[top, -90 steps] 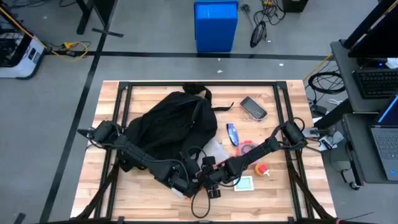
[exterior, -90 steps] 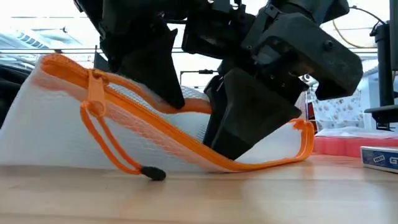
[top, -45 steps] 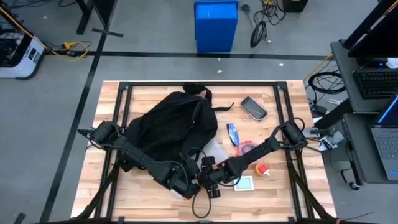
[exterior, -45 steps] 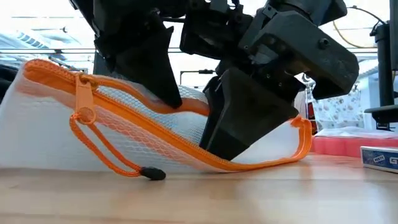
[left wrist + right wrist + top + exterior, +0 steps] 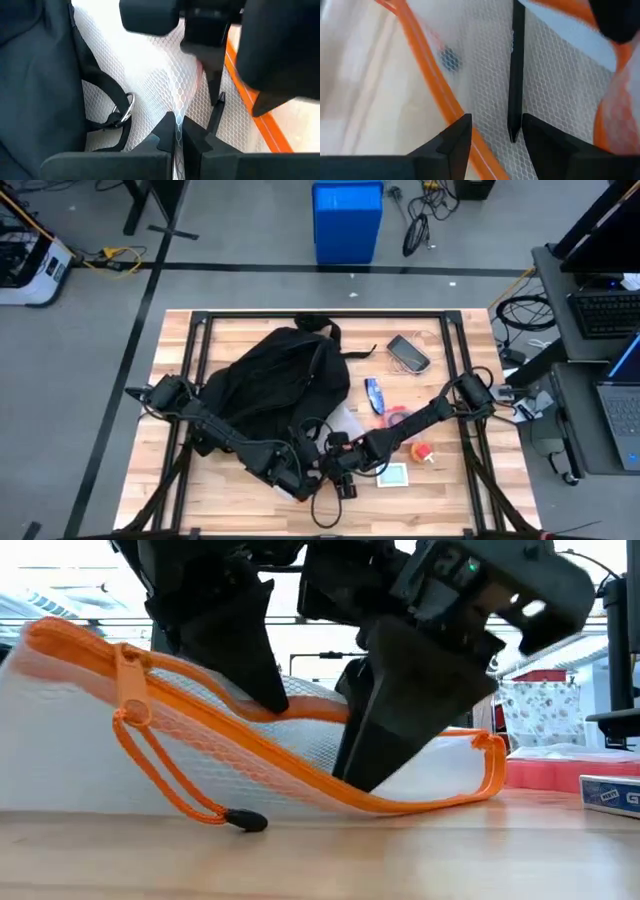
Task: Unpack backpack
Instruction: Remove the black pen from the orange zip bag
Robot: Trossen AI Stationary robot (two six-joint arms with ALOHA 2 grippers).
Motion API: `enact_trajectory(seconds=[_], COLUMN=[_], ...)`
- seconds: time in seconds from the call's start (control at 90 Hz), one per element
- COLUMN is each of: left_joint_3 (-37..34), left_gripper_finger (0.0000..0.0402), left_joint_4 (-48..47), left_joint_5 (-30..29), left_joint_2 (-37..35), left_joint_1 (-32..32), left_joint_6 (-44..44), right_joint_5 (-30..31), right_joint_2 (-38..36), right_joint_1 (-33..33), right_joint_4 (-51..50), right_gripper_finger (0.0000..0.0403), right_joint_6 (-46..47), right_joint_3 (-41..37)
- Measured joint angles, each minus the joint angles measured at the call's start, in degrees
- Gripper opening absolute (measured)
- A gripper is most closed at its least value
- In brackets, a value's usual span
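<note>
The black backpack lies on the table's left half. Near the table's front edge lies a white mesh pouch with an orange zipper; its zipper is open and its bottom rests on the wood. Both grippers come down on it from above. My left gripper is shut on the mesh. My right gripper is open, its fingers standing either side of the near zipper edge. A thin dark bar shows between those fingers. My left gripper pinches a raised fold of the pouch's white mesh between its two fingers, by the far zipper edge, coming from above. That side of the pouch is held up while its bottom stays on the table. My right gripper has one finger down in the pouch's opening, behind the near zipper edge, which dips there. Whether the fingers press on it, I cannot tell.
To the right of the backpack lie a phone, a blue item, a pink box, a small red thing and a blue-and-white box. The zipper's orange pull cord trails on the wood.
My right gripper has risen a little and tipped over the pouch, its finger staying in the opening. The pouch's left end and zipper pull have shifted slightly toward the table's left with my left gripper.
</note>
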Motion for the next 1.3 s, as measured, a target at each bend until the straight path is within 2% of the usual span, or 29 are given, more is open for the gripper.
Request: enact_trajectory(seconds=[0.222, 0.622, 0.833, 0.978, 1.067, 1.189, 1.3], left_joint_3=[0.0, 0.1, 0.1, 0.1, 0.1, 0.1, 0.1], left_gripper_finger=[0.0000, 0.0000, 0.0000, 0.0000, 0.0000, 0.0000, 0.0000], left_joint_4=[-2.0, -2.9, -3.1, -3.0, -3.0, -3.6, -4.2], left_joint_5=[0.2, -0.1, -0.2, -0.3, -0.4, -0.9, -1.1], left_joint_2=[-0.1, -0.1, -0.1, -0.1, -0.1, -0.1, -0.3], left_joint_1=[-0.2, -0.7, -0.7, -0.7, -0.7, -0.7, -0.7], left_joint_6=[0.0, -0.1, 0.0, -0.1, -0.1, -0.1, -0.1], right_joint_5=[0.3, 1.3, 0.7, 10.8, 11.3, 11.5, 11.7], right_joint_2=[-1.8, -7.9, -8.4, -7.8, -7.1, -6.8, -5.7], right_joint_1=[0.3, 2.5, 5.4, 6.5, 6.1, 6.1, 5.7], right_joint_4=[-3.1, -13.1, -18.2, -8.3, -1.3, -1.0, -1.2], right_gripper_finger=[0.0175, 0.0176, 0.0176, 0.0179, 0.0192, 0.0209, 0.0207], right_joint_6=[-1.5, 4.3, 6.5, 6.6, 5.0, 3.2, 2.8], right_joint_3=[0.0, 0.2, 0.2, 0.2, 0.1, 0.1, -0.2])
